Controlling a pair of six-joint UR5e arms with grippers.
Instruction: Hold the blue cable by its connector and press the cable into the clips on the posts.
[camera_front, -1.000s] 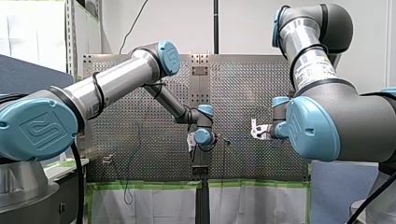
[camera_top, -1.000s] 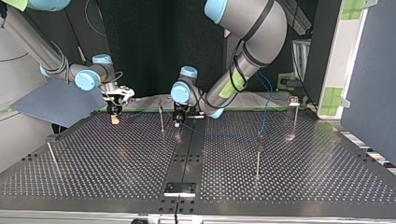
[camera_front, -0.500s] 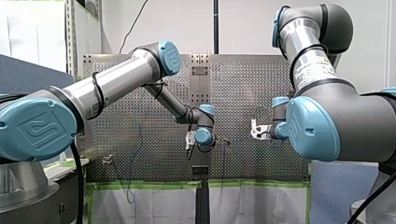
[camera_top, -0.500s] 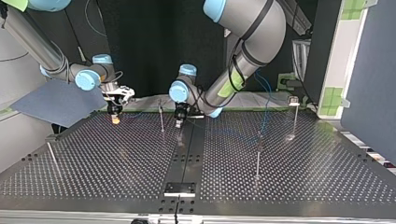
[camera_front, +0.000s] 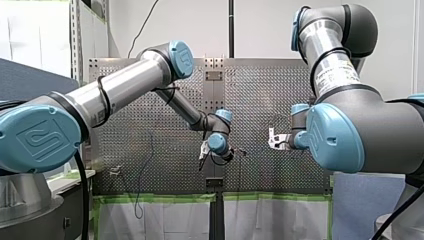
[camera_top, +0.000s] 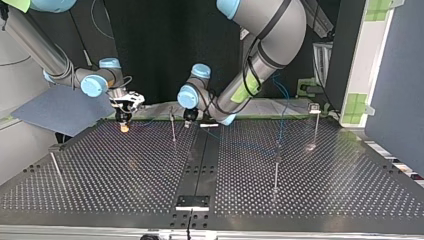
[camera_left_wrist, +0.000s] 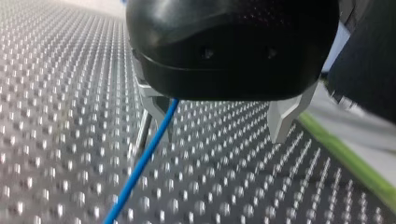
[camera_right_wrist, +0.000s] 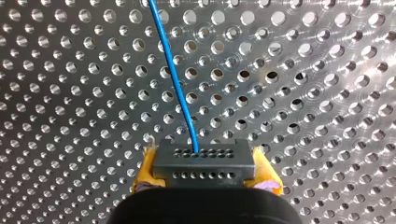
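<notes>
Right now my right gripper (camera_right_wrist: 205, 171) has its yellow pads clamped on either side of the connector (camera_right_wrist: 201, 158), a dark, boxy block with two rows of small holes in its face. The blue cable (camera_right_wrist: 175, 79) leaves that face as a thin, smooth line and runs away over the table (camera_right_wrist: 303, 93), a brushed metal sheet drilled with a regular grid of holes. On the other wrist camera my left gripper (camera_left_wrist: 217, 121) shows a glossy black body and two pale metal fingers (camera_left_wrist: 285, 116) standing well apart; the cable passes between them, close beside one finger, with nothing closed on it. Slim upright posts (camera_top: 275, 172) stand scattered over the table. Compared with a second ago, my left gripper has lifted and drawn back toward the table's far edge, shifting slightly to the top view's left, while my right gripper has stayed put. My left arm bends sharply at the elbow and slants down to the table's centre strip; my right arm reaches in low, its gripper pointing straight down near the far edge.
</notes>
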